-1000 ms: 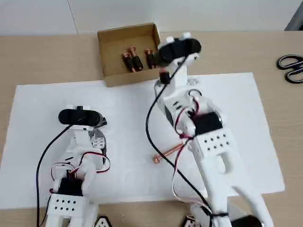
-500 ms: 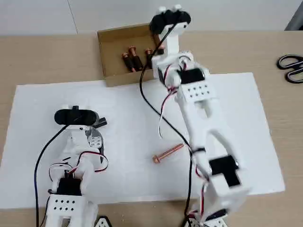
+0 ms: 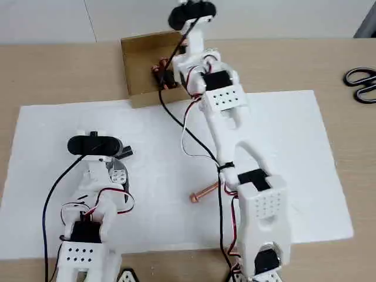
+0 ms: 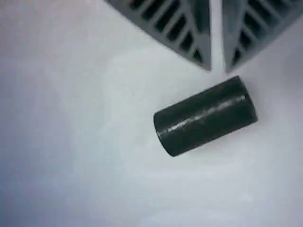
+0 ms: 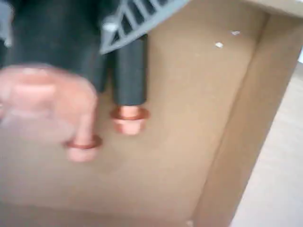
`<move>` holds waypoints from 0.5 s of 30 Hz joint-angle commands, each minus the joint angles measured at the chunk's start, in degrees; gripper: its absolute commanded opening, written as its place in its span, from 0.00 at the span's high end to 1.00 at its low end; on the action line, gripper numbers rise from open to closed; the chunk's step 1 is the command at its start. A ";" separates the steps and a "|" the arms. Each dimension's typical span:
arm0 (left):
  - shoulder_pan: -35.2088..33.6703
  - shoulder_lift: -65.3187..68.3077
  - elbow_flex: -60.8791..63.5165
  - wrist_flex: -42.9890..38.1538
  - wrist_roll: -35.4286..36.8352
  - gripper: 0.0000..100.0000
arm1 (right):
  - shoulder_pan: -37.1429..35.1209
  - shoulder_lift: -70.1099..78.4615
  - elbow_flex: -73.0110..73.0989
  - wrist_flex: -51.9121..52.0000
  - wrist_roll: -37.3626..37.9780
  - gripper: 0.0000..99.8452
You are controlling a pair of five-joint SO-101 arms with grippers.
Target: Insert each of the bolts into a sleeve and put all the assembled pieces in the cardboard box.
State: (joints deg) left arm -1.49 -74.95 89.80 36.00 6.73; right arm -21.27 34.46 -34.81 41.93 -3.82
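My right gripper (image 3: 176, 57) (image 5: 71, 28) hangs inside the cardboard box (image 3: 138, 50) (image 5: 236, 123), shut on an assembled piece (image 5: 47, 56), a black sleeve with a copper bolt head at its end. Two other assembled pieces (image 3: 158, 74) (image 5: 129, 90) lie on the box floor just beside it. A loose copper bolt (image 3: 205, 191) rests on the white paper beside the right arm. My left gripper (image 3: 119, 170) (image 4: 216, 56) sits low over the paper at the left, shut with nothing held. A loose black sleeve (image 4: 206, 116) lies on its side just off its fingertips.
A white paper sheet (image 3: 70, 123) covers most of the wooden table. Scissors (image 3: 359, 82) lie at the far right edge. The right arm stretches across the middle of the sheet toward the box, with its cable trailing alongside.
The right arm stretched forward from above the paper's far edge into the box, carrying the assembled piece. The left arm and loose bolt stayed put.
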 commanded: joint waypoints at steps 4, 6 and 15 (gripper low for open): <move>-0.44 -0.70 -0.22 -1.41 0.00 0.99 | -0.40 5.76 -9.85 -3.91 0.53 0.99; -0.44 -0.70 -0.22 -1.41 0.00 0.99 | -0.40 7.87 -11.78 -3.91 0.53 0.99; -0.44 -0.70 -0.22 -1.41 0.00 0.99 | -0.40 17.89 -23.21 -3.38 0.53 0.99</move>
State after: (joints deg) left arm -1.49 -74.95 89.80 36.00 6.73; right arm -21.54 52.40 -51.16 39.82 -3.82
